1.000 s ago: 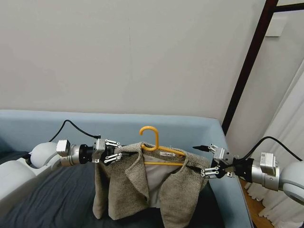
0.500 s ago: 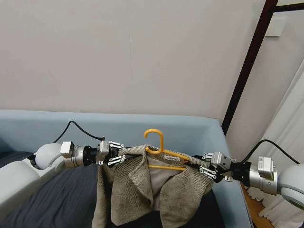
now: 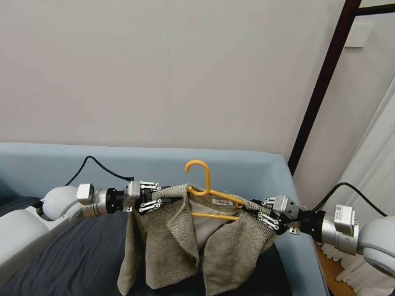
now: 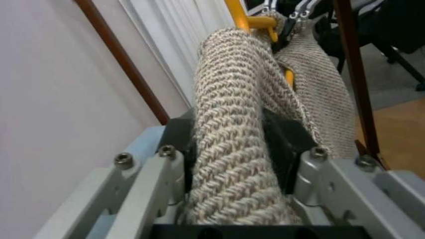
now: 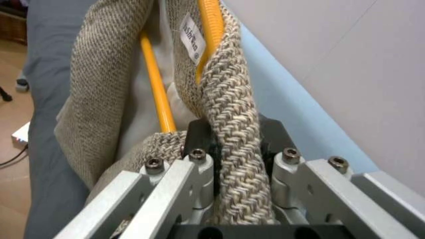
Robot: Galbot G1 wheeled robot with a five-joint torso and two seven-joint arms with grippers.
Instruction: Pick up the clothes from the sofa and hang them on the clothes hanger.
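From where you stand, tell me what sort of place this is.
Probably a living room: a pale blue sofa against a plain wall, white curtains and a dark pole to the right. Over the sofa, the left gripper and right gripper hold a knitted cardigan on a yellow hanger.

Ahead of me a plain off-white wall (image 3: 185, 68) stands across the far side, evenly lit. Along its foot runs the pale blue back of the sofa (image 3: 37, 163), with the dark grey seat (image 3: 86, 265) near me on the left. To my right a dark brown pole (image 3: 321, 86) slants up past the sofa's end, and a small white plate (image 3: 358, 34) sits on the wall beside its top. Farther right hangs a white curtain (image 3: 378, 154), with a strip of wooden floor (image 3: 330, 274) below.
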